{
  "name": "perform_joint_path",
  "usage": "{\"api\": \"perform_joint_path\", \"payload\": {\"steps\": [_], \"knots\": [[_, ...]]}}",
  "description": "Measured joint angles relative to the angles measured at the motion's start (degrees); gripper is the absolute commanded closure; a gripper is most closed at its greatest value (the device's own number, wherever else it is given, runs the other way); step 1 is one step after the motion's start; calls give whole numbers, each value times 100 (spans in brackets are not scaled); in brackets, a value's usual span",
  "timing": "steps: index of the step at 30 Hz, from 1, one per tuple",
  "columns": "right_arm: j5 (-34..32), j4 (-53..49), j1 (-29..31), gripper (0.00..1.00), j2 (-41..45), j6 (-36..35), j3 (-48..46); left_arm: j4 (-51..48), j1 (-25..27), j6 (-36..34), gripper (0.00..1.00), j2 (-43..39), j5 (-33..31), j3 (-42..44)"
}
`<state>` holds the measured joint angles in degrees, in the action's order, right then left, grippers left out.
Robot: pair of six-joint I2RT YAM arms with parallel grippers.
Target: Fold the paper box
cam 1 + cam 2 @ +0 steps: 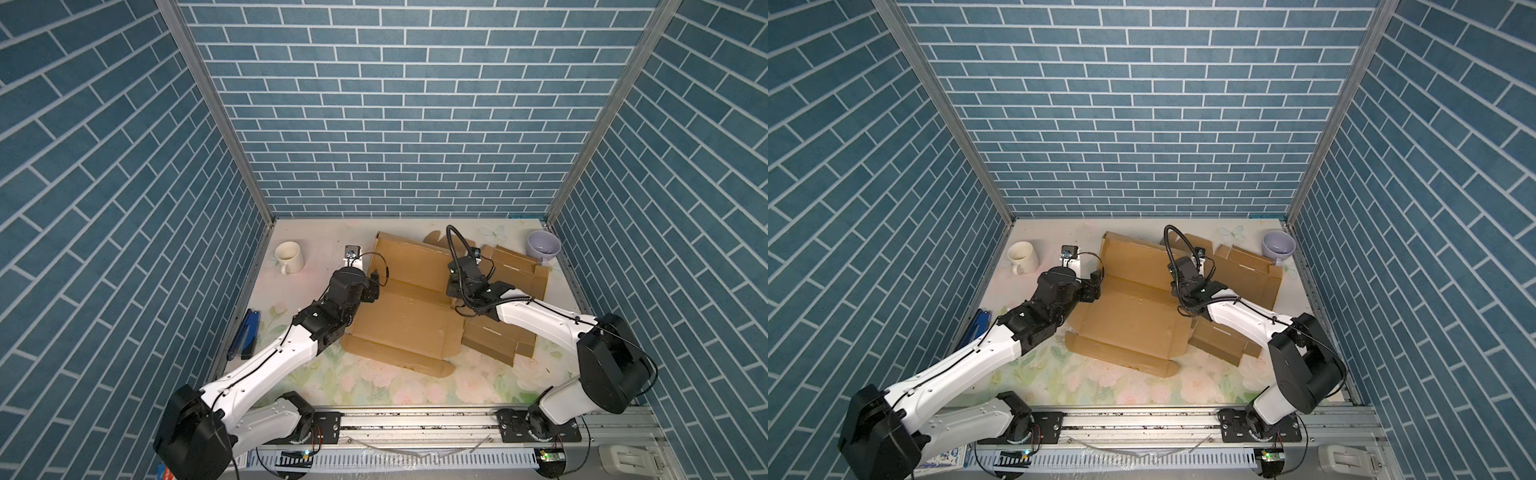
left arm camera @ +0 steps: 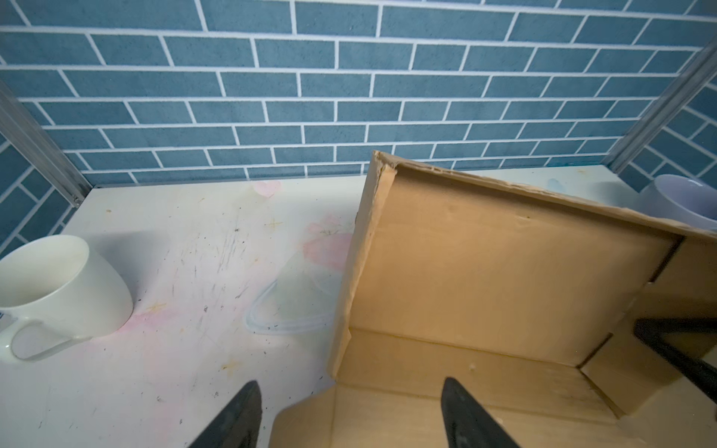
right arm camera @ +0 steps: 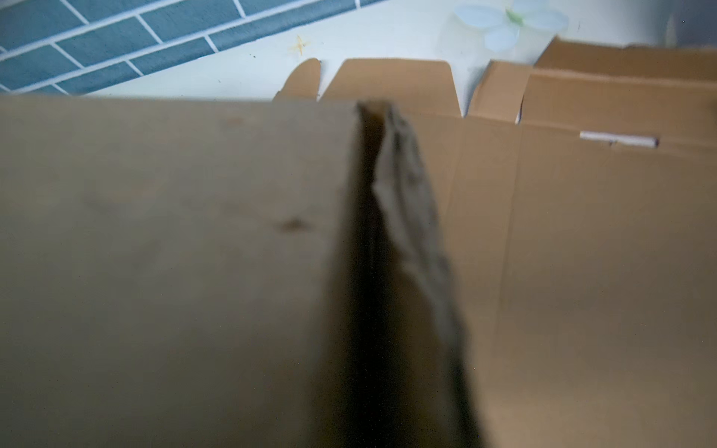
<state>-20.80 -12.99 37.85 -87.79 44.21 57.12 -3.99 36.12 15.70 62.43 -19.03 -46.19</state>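
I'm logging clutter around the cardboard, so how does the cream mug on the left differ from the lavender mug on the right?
Colour: the cream mug is off-white, the lavender mug pale purple.
Shape: the cream mug looks taller and narrower, the lavender mug wider and rounder.
Place: the cream mug stands clear of the cardboard; the lavender mug sits in the far right corner, close to it.
Both stand upright, handles toward the robot.
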Motion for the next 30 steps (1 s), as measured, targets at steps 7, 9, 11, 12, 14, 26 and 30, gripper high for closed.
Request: {"api": "perform_joint_path", "payload": {"steps": [7, 9, 11, 12, 14, 26, 30], "knots": [[1657, -807, -708, 100, -212, 1182, 404, -1196, -149, 48, 20, -345, 232, -975], [2004, -933, -807, 100, -216, 1565, 393, -1576, -199, 96, 18, -407, 243, -1305], [2310, -920, -822, 100, -210, 2037, 367, -1932, -221, 142, 17, -479, 249, -1639], [2439, -852, -815, 100, -192, 2299, 310, -2092, -225, 166, 17, -507, 260, -1799], [2629, -791, -774, 100, -136, 2846, 155, -2363, -225, 208, 17, -533, 291, -2068], [2603, -267, 199, 87, 37, 5853, -841, -2973, -225, 664, 12, -358, 909, -2337], [2343, -81, 315, 73, 37, 6312, -896, -2927, -225, 739, 10, -177, 1150, -2221]]}}
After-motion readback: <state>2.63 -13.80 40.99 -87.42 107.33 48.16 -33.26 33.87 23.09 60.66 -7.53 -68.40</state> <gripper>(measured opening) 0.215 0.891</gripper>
